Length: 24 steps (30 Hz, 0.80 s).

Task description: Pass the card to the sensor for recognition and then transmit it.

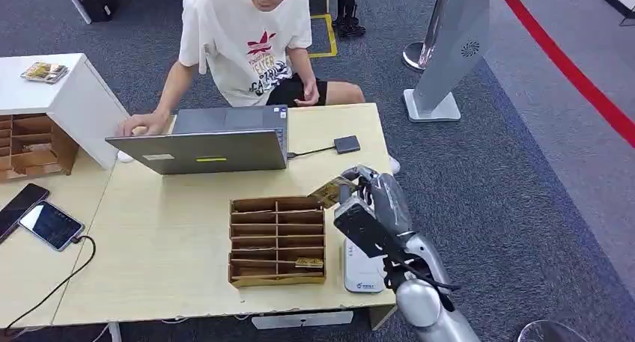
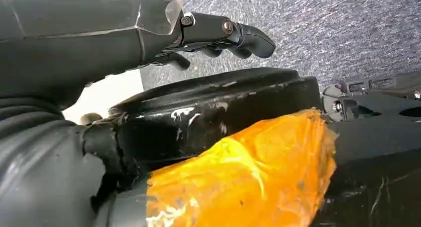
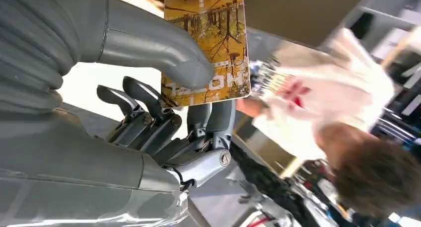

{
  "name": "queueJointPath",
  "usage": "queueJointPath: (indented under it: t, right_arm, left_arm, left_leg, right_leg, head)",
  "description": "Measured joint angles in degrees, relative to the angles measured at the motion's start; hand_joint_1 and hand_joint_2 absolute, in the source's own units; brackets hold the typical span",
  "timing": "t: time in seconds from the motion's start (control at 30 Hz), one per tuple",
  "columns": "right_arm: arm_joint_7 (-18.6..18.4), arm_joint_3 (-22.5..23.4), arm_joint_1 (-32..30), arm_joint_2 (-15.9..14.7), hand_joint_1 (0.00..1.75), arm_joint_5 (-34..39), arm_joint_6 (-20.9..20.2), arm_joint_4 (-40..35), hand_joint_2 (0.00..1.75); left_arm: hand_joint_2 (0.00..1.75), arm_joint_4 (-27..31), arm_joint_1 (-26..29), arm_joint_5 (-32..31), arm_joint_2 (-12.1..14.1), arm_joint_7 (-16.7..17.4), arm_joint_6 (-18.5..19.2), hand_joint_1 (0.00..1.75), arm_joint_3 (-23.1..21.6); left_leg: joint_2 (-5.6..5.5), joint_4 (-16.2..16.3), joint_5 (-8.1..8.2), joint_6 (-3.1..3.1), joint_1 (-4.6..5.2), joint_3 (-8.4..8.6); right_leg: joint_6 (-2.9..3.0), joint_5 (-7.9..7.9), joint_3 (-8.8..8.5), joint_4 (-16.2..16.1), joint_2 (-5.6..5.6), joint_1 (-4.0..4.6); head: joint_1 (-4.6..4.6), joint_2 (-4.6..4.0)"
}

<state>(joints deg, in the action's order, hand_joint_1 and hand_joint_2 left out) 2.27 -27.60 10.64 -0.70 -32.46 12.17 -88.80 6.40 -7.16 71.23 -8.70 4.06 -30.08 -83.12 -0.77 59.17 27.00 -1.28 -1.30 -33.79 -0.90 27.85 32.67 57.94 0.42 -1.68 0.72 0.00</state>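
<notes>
- R hand (image 1: 368, 196) pinches the card (image 1: 332, 191), thumb on top, up over the surface (image 1: 165, 245) near its right edge, past the brown box (image 1: 277, 241).
- White sensor (image 1: 362, 271) lies by the box, at the front right corner.
- L hand (image 2: 218, 36): fingers curled, holding nothing.

Glossy printed card (image 3: 206, 43), matt grey plastic robot hand (image 1: 374, 200), cardboard tray (image 1: 277, 241), smooth wood table (image 1: 165, 260)

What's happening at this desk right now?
The robot's right hand pinches a yellow card above the table, just past the far right corner of the cardboard organizer. A small black box lies beyond, cabled to the laptop, where a person sits. The left hand hangs, holding nothing.
</notes>
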Motion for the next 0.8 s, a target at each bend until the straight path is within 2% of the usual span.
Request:
queueJointPath:
  t: [0.23,0.57,0.8]
  right_arm:
    - [-1.64,0.98,-4.21,-3.67,1.75,-3.56,-1.38,0.02,1.75]
    - [-1.7,1.07,-5.08,-5.09,1.75,-4.17,-1.4,0.02,1.75]
    - [-4.24,1.11,-5.98,-6.18,1.75,-8.83,-1.53,0.59,1.75]
  left_arm:
    - [0.0,0.0,0.06,0.39,0.15,-0.26,-0.61,0.0,0.04]
    - [0.0,0.0,0.06,0.41,0.15,-0.26,-0.63,0.0,0.04]
    - [0.0,0.0,0.04,0.57,0.15,-0.02,-0.59,0.0,0.04]
  left_leg:
    - [0.01,0.0,0.0,0.0,0.0,-0.02]
    - [0.01,0.0,0.0,0.01,0.0,-0.01]
    - [0.01,0.0,0.0,0.01,0.0,-0.02]
  right_leg:
    - [0.0,0.0,0.0,0.0,0.02,0.0]
    - [0.0,0.0,0.0,0.0,0.02,0.0]
    - [0.0,0.0,0.0,0.0,0.02,-0.01]
  head:
    - [0.0,0.0]
    - [-0.02,0.0]
    - [0.0,0.0]
